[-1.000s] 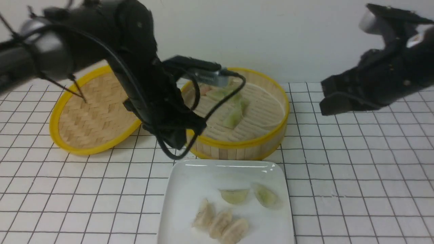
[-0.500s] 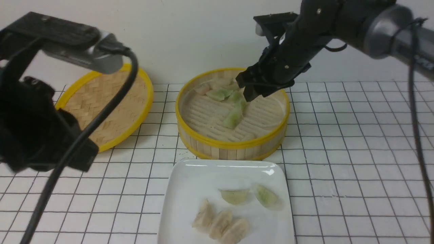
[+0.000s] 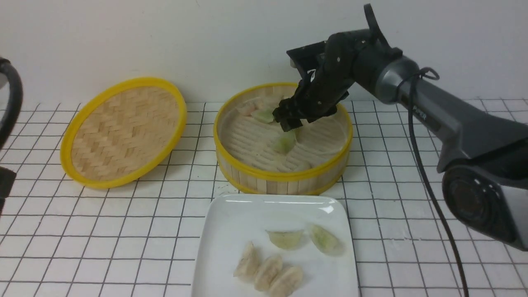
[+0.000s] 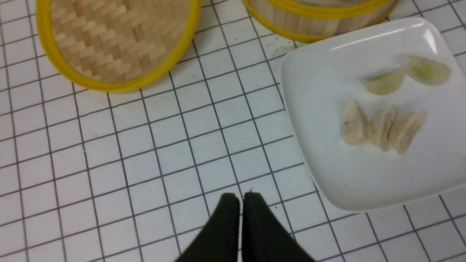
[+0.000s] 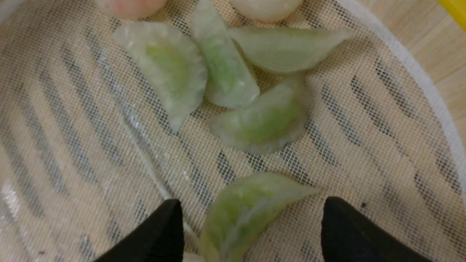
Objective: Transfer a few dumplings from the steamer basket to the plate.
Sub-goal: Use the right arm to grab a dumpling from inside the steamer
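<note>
The steamer basket (image 3: pixel 284 179) stands at the back centre, with several green dumplings (image 3: pixel 284 142) and a beige one (image 3: pixel 247 108) in it. My right gripper (image 3: pixel 288 123) is inside the basket, open. In the right wrist view its fingers (image 5: pixel 160 233) straddle one green dumpling (image 5: pixel 247 211) without gripping it; more green dumplings (image 5: pixel 262 123) lie just beyond. The white plate (image 3: pixel 231 222) in front holds two green dumplings (image 3: pixel 285 238) and three beige ones (image 3: pixel 268 272). My left gripper (image 4: pixel 241 196) is shut and empty above the tiles beside the plate (image 4: pixel 327 171).
The woven yellow-rimmed lid (image 3: pixel 123 132) lies tilted left of the basket, also in the left wrist view (image 4: pixel 116 40). A white mesh liner (image 5: pixel 91 145) covers the basket floor. The table is white tile with a dark grid; a wall stands close behind.
My left arm has pulled back left, almost out of the front view. My right arm has swung in from the right and lowered its open gripper into the basket over a green dumpling.
</note>
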Tool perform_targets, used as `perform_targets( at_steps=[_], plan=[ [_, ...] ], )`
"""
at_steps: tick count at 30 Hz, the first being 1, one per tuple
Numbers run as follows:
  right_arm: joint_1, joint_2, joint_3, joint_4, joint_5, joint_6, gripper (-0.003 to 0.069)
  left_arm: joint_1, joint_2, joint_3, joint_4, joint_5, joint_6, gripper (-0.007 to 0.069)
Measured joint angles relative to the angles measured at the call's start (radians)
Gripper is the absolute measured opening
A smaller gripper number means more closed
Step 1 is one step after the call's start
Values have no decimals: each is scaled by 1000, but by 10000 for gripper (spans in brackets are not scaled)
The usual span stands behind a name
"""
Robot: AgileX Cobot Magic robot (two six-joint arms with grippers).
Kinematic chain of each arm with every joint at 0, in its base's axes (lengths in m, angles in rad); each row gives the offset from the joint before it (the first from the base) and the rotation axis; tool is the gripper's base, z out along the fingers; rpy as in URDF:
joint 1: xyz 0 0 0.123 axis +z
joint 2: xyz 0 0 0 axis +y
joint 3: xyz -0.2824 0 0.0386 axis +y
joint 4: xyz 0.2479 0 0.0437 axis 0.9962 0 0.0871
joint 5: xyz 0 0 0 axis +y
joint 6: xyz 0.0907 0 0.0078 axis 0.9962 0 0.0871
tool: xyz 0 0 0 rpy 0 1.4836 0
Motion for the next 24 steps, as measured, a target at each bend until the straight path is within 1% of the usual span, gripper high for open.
perform_targets(
  at_steps=[4,7,8,9,10,11,12,14,16,19,21,24],
  plan=[
    [-6,29,-2,4,-36,28,462,0,-2,0,5,0,-8,-6],
    [-8,32,-8,12,-33,57,428,0,-4,1,6,0,-12,-6],
    [-8,34,-11,13,-26,61,397,0,-4,1,6,0,-13,-6],
    [-8,33,-15,14,-11,62,350,0,-4,1,7,0,-13,-6],
    [-8,33,-15,14,-7,63,350,0,-4,1,7,0,-13,-6],
    [-8,36,-33,14,34,64,208,0,-4,1,7,0,-13,-6],
    [-8,37,-45,15,60,66,173,0,-4,1,7,1,-13,-6],
    [-8,37,-64,16,96,66,178,0,-5,1,7,1,-13,-6],
    [-8,36,-108,19,178,66,192,0,-5,1,7,1,-13,-6],
    [-8,-3,-143,34,202,72,192,0,-5,2,7,2,-13,-6],
    [-8,-28,-136,46,205,73,192,0,-6,2,7,3,-13,-6],
    [-7,-179,-8,127,203,71,192,0,-6,2,6,5,-13,-6]
  ],
)
